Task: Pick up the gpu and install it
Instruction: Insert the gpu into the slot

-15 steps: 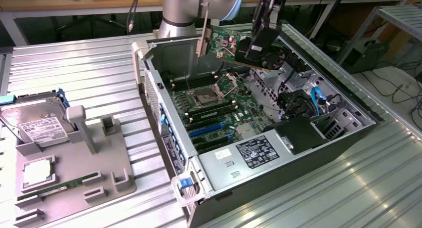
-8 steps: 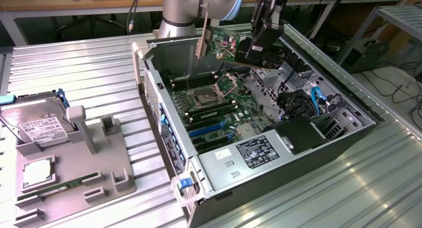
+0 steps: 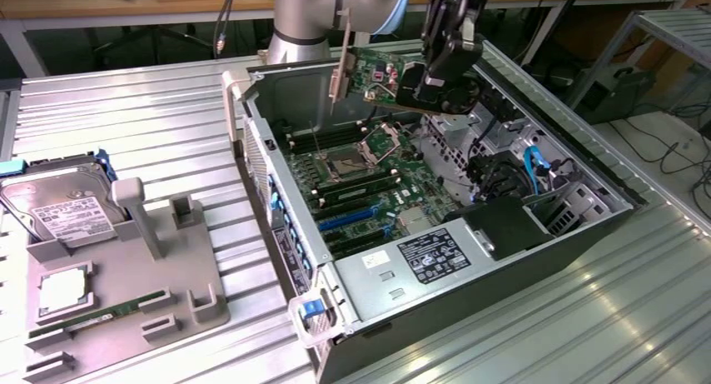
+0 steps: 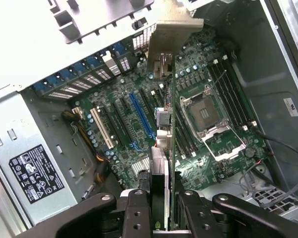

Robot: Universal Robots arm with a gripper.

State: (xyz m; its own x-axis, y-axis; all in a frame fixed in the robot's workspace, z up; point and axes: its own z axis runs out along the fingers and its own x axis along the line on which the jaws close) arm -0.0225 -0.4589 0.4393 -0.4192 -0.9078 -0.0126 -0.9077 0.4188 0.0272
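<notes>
Though clear of the case (image 3: 467,317) walls, gpu (image 3: 374,72) tight in the hand (image 3: 431,89), high above the motherboard (image 3: 358,186).

Arm (image 3: 311,13) angled down from above, hand (image 3: 422,88) clamped on the gpu (image 3: 372,74).

The arm (image 3: 302,22) is a smooth silver-grey tube with a rounded joint housing and a bluish-grey cap, just behind the gripper (image 3: 439,92). The gripper is matt black throughout, with a boxy body and jointed link bars. Its fingers (image 4: 134,213) are flat black bars, dotted with round pins and small holes.
</notes>
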